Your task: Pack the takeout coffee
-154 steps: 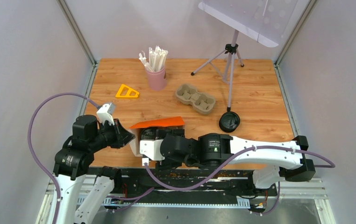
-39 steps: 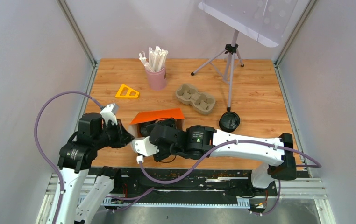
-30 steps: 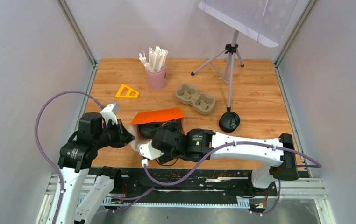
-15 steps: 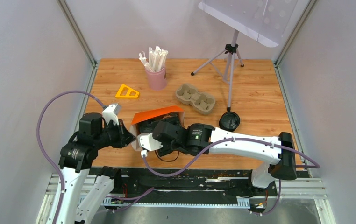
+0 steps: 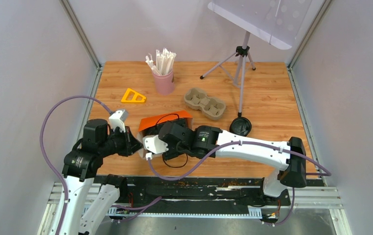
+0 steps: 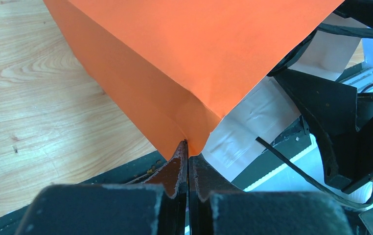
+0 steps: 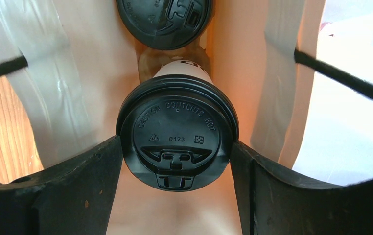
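Right claw (image 7: 176, 147) advanced toward 12 o'clock into bag (image 5: 167, 121), clamping white cup (image 7: 176, 122); left claw (image 6: 188, 156) pinched bag edge. We judged bagging underway; next: seat, release.

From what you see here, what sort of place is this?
Probably a lab test cell staged as a coffee counter: bare grey walls enclose the wooden table, a tripod stands on it, and a pulp cup carrier lies there.

Our right gripper (image 7: 176, 154) clamps the whitish cup (image 7: 182, 68) by its black lid (image 7: 177, 127) mid-frame; a second lidded cup (image 7: 162, 19) sits above, inside the bag (image 7: 96, 83).
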Tool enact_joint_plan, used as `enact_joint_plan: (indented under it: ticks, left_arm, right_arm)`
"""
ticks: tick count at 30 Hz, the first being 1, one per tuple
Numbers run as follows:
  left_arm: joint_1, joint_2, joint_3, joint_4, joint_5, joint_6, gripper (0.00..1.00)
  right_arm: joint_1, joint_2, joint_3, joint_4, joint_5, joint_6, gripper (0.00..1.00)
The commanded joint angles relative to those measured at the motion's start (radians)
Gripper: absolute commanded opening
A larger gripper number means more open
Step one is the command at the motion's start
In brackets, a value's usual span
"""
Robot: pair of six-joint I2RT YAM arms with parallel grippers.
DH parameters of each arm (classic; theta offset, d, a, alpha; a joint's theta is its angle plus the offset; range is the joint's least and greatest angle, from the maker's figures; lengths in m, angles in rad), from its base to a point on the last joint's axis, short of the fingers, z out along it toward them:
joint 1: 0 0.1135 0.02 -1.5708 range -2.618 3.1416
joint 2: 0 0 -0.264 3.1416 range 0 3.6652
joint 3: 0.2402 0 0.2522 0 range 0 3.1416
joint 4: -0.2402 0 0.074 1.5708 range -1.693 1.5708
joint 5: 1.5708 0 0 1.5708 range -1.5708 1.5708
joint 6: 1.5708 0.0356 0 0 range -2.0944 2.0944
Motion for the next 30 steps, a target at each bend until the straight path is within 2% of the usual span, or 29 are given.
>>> enact_joint_plan:
  ticks: [1, 14, 30]
  left_arm:
    - [0.0, -0.004, 0.0, 0.008, 0.015, 0.036, 0.01]
    - [0.0, -0.003, 0.012, -0.006, 0.021, 0.039, 0.01]
    - [0.0, -0.01, -0.005, -0.001, 0.041, 0.03, 0.01]
  right_arm:
    - [-0.006, 0.011, 0.045, 0.08, -0.006, -0.015, 0.69]
    - [-0.045, -0.012, -0.112, 0.176, -0.025, -0.05, 0.69]
    - [-0.054, -0.01, -0.203, 0.283, 0.001, -0.065, 0.69]
